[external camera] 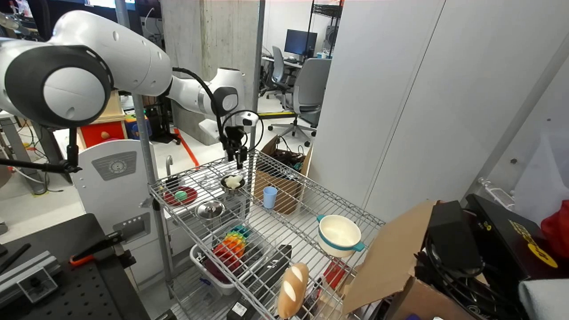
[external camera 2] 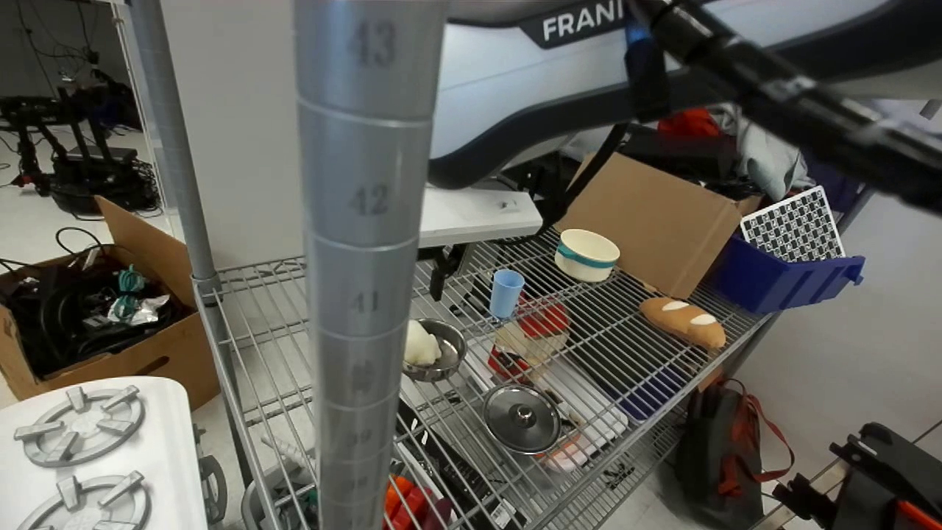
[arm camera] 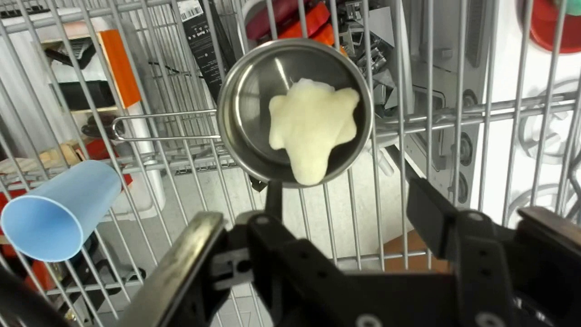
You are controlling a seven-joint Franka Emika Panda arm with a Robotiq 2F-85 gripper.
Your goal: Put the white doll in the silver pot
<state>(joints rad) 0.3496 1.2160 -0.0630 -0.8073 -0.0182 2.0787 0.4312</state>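
Observation:
The white doll (arm camera: 313, 127) lies inside the silver pot (arm camera: 247, 91), and one end of it overlaps the pot's rim in the wrist view. In both exterior views the doll (external camera: 233, 181) (external camera 2: 421, 344) shows in the pot (external camera: 231, 191) (external camera 2: 452, 347) on the wire shelf; a post hides part of it. My gripper (arm camera: 347, 204) is open with nothing between its fingers. It is above the shelf, over the pot, and one fingertip overlaps the rim in the wrist view. In both exterior views the gripper (external camera: 238, 159) (external camera 2: 441, 276) is higher than the pot.
A blue cup (external camera: 269, 197) and a silver lid (external camera 2: 521, 418) are near the pot. A cream and teal pot (external camera: 326, 242), a toy bread (external camera: 293, 289) and a red plate (external camera: 191, 194) with a green ball are farther off. A shelf post (external camera 2: 368, 184) stands at the corner.

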